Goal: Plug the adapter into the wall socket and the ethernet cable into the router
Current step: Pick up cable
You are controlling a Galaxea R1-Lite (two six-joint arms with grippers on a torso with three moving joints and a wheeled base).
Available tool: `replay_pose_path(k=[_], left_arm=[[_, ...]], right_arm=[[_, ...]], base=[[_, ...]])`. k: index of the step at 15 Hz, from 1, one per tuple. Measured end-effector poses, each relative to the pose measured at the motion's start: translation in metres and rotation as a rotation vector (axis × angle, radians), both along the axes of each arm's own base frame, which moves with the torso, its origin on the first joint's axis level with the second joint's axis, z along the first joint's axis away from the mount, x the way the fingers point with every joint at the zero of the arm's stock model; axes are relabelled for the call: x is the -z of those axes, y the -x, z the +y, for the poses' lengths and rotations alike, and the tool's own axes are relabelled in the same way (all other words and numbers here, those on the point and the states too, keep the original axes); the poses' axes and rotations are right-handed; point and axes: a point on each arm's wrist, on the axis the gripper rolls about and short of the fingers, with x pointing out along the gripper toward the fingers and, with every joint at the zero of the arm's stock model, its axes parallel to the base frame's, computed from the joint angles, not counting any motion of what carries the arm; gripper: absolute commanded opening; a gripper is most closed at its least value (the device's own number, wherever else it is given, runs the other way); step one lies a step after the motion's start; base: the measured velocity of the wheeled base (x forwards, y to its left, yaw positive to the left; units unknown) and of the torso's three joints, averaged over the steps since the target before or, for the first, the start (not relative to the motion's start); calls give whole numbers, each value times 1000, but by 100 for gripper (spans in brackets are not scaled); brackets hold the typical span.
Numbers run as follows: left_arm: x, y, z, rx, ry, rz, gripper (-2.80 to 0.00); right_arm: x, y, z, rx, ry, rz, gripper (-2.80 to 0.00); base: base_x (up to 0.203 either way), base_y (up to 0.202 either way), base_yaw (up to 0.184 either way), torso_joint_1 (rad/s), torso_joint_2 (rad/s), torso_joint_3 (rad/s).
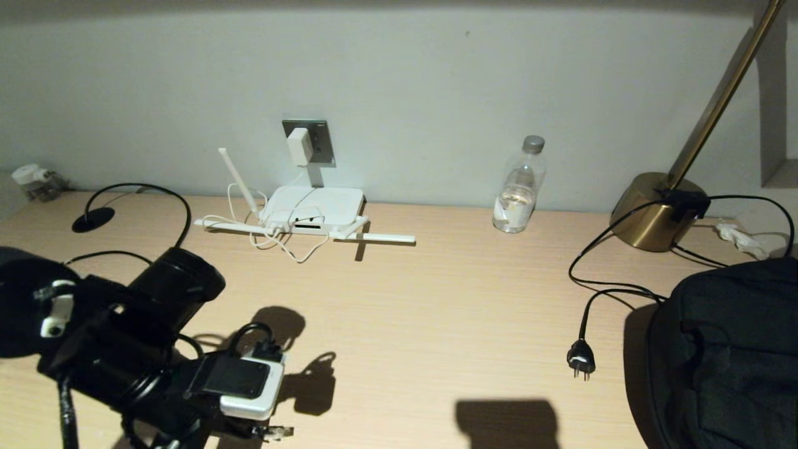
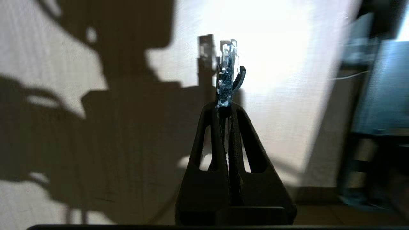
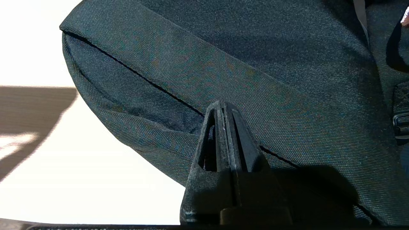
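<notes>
I have the left claw low at the near left of the desk, its fingers pressed together on the ethernet cable just behind the clear plug. In the left wrist view the plug sticks out straight past the fingertips, its clip tab curling off one side, with its shadow on the desk just beside it. In the head view the plug tip shows at the claw's front end, pointing right along the desk's near edge.

Well ahead of the claw, against the wall, sits the router, flat on the desk with one antenna raised and two lying out to either side. A thin white cord loops in front of it. Directly above the router the adapter is seated in the socket.

Far to the claw's right lie a water bottle, a brass lamp base and a loose black plug on its cord.

My right claw is pressed together on nothing, parked close against a black bag.
</notes>
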Motion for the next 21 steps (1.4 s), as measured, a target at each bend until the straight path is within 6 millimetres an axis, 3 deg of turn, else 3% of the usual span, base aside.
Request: replay_pose_path(k=[5, 9, 15, 19, 21], left_arm=[[-32, 50, 11, 8, 221, 341, -280], [-44, 86, 20, -13, 268, 534, -280], [-47, 92, 22, -5, 281, 502, -280], [-50, 87, 21, 4, 290, 455, -280], [-49, 73, 17, 14, 280, 378, -280]], right_arm=[[0, 0, 0, 0, -1, 0, -280], [0, 0, 0, 0, 0, 0, -280], [0, 0, 0, -1, 5, 0, -280], [0, 0, 0, -6, 20, 11, -280], [-9, 2, 0, -25, 24, -14, -280]], base=[[0, 0, 0, 0, 0, 0], [0, 0, 0, 0, 0, 0], [0, 0, 0, 0, 0, 0], [0, 0, 0, 0, 0, 0], [0, 0, 0, 0, 0, 0]])
